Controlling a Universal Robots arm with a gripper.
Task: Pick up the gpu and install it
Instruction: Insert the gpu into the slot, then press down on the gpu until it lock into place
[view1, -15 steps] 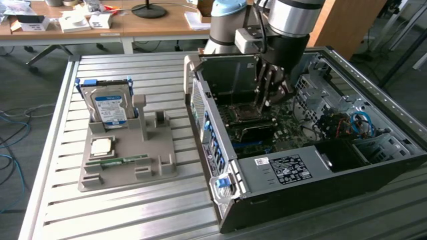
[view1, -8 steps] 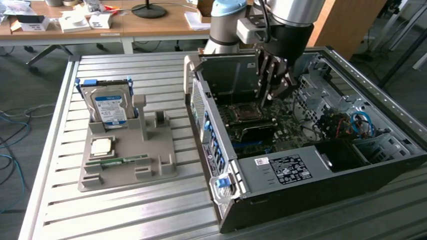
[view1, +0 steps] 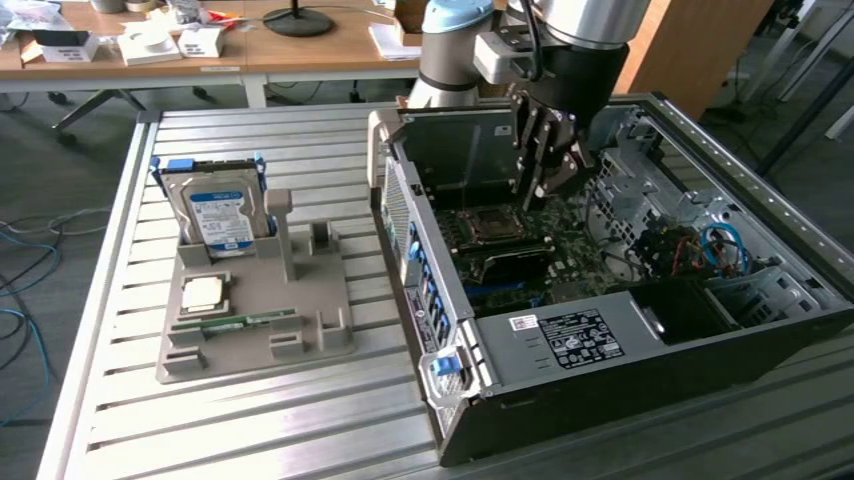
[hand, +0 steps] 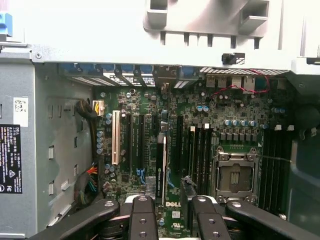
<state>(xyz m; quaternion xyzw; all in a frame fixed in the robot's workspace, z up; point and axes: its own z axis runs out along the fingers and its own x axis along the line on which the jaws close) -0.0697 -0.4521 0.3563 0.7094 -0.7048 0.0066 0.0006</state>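
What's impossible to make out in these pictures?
1. Whether the gpu sits in its slot: wrist view, seen edge-on; exterior view, too small.
2. Case label text: exterior view, too small.
3. Desk: exterior view, cut off by the picture's edge.

Lab: slatted metal bench (view1: 107, 330), cluttered desks (view1: 267, 55).

Case: open black-and-grey metal computer tower (view1: 587, 345) lying on its side on the slatted aluminium table (view1: 267, 430).
Motherboard: dark green circuit board (hand: 150, 107) with an empty silver processor socket (hand: 235, 172).
Holder: grey plastic parts tray (view1: 254, 310), toward the exterior view's left of the case.
Tray contents: silver blue-labelled hard drive (view1: 220, 218) upright; square silver processor chip (view1: 204, 292); narrow green memory stick (view1: 238, 323) lying flat.
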